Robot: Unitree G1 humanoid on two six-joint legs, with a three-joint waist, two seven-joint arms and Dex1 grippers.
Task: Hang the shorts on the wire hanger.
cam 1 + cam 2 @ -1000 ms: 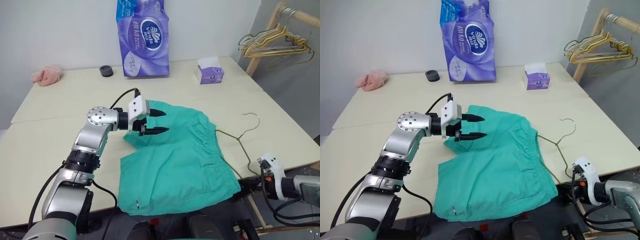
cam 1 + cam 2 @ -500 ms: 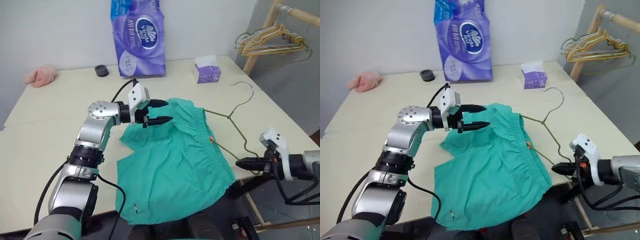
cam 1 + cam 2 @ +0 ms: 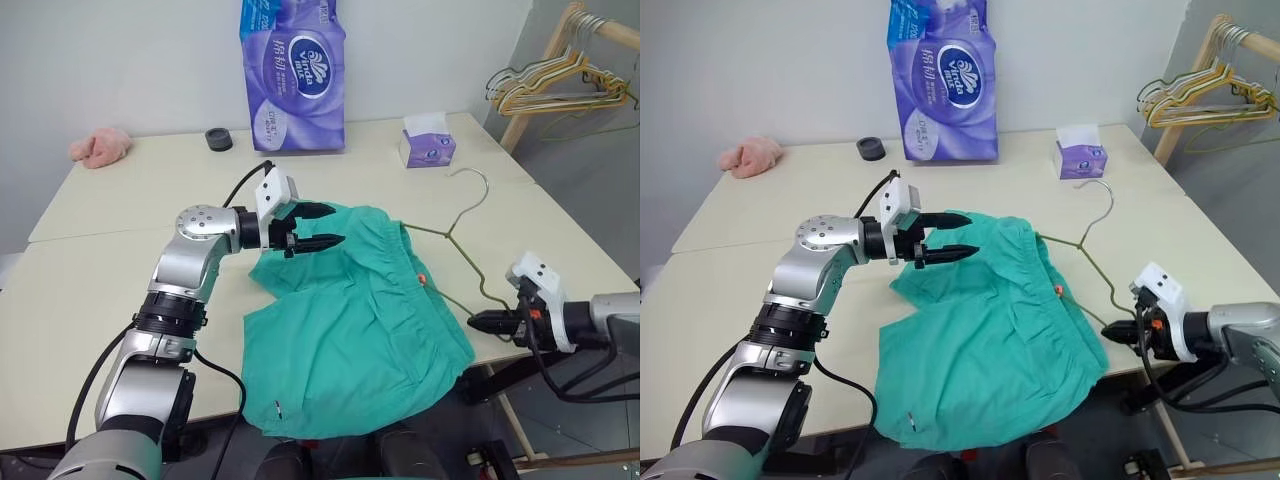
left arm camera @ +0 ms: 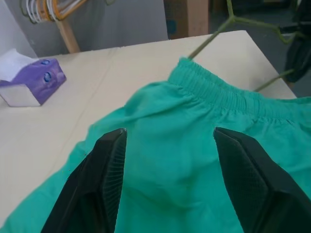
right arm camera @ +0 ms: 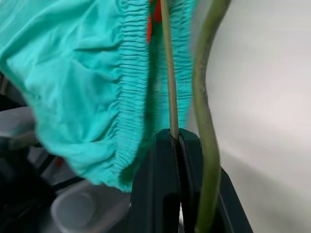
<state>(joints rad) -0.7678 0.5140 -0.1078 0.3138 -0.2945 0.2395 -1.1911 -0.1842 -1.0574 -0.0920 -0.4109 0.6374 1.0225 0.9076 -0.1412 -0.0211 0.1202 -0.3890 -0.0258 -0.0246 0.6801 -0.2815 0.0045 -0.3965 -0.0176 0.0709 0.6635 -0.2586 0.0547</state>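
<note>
Left eye view: shorts (image 3: 350, 320) sprawl over the table's (image 3: 90, 290) near edge, left gripper (image 3: 312, 226) spread just above them, bare tabletop all round. Right gripper (image 3: 482, 322), just inside the edge, pinches the hanger (image 3: 462, 215) wire beside the waistband; tissue box (image 3: 427, 148) stands well apart.

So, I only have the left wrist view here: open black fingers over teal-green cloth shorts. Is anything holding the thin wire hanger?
Observer: Yes. The right gripper is shut on the thin grey-bronze wire hanger, by its lower wire.
Operator: Where does the hook point?
Observer: Away from the robot, toward the small purple tissue box.
Operator: Are the shorts hung?
Observer: No. The teal-green cloth shorts lie on the cream table, with one leg drooping over its near edge.
</note>
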